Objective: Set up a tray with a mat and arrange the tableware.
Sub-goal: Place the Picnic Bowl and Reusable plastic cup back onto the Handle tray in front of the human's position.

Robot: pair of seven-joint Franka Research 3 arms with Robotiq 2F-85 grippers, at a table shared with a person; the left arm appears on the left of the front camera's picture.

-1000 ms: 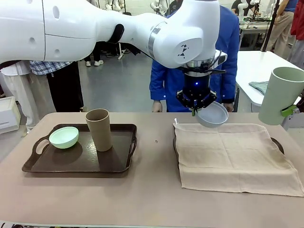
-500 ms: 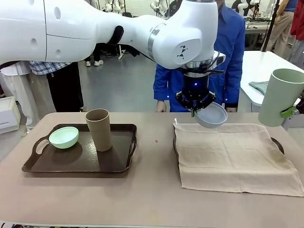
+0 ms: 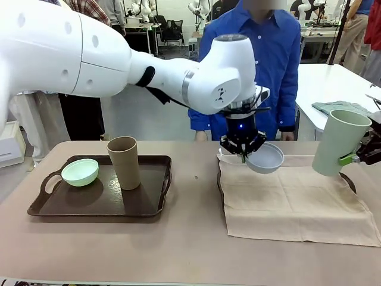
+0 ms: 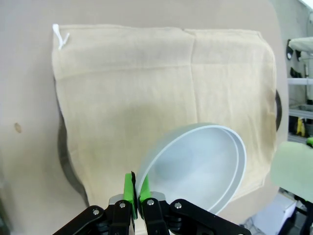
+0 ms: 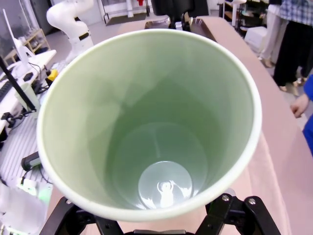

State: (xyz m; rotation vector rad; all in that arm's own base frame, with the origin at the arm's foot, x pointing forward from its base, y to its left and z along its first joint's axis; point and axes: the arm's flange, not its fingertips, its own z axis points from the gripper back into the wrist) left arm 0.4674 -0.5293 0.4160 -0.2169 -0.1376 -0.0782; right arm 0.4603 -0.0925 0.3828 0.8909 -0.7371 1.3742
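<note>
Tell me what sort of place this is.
Most likely a robotics lab or workshop, not a dining room: a white robot arm works at the table, with a bare grey floor and a white workbench behind.

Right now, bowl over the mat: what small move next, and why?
Probably lower the left gripper slightly: it grips the white bowl by its rim, tilted and hanging above the mat near its far edge, with the pale green cup apart to its right.
</note>
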